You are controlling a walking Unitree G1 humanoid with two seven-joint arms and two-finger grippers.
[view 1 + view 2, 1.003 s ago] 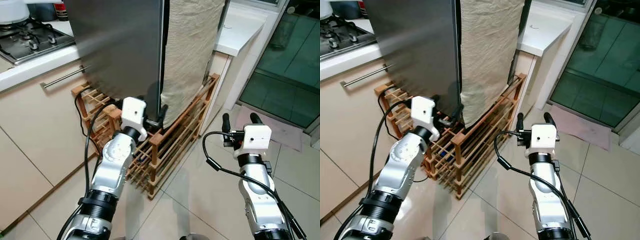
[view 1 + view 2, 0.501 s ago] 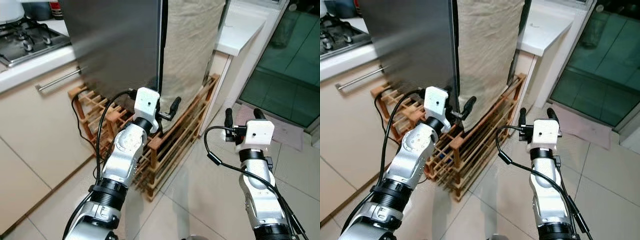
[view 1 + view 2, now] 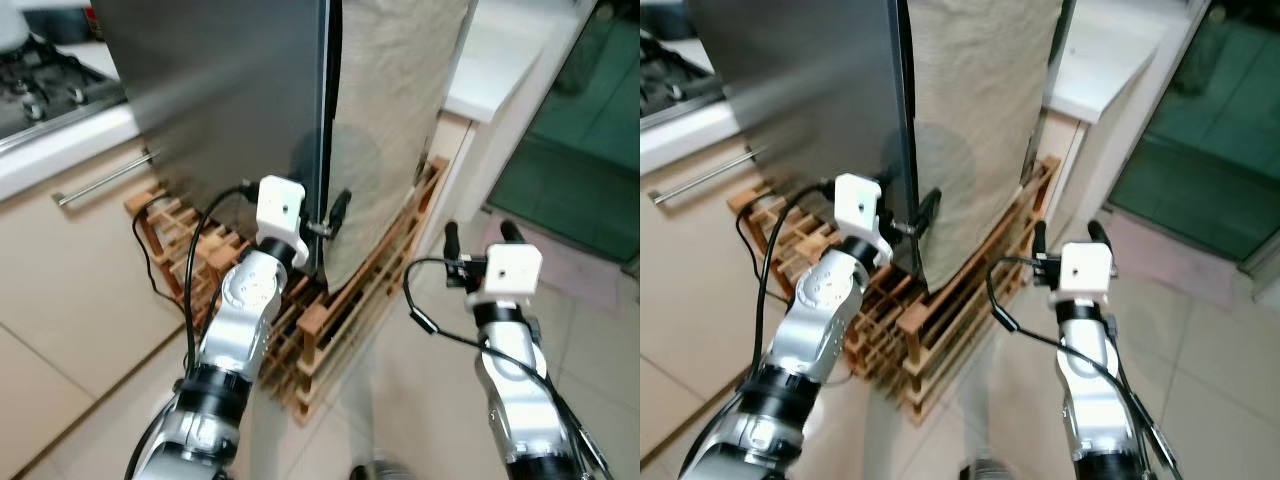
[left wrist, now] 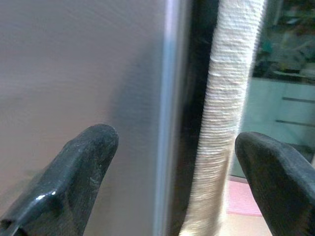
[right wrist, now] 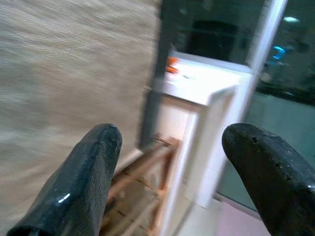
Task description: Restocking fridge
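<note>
One steel fridge (image 3: 230,110) stands at 12 o'clock on one wooden rack (image 3: 330,310). Left hand (image 3: 325,215), fingers spread, straddles its door edge; right hand (image 3: 483,238), spread, hovers at 3 o'clock.

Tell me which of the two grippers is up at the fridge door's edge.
The left gripper, open, its fingers astride the steel fridge door edge beside the beige cloth. The right gripper hangs apart over the floor.

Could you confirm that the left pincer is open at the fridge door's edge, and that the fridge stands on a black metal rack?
Not quite: the rack is slatted wood, not black metal, as the left eye view shows. The rest holds: the left pincer is open at the edge of the fridge door.
</note>
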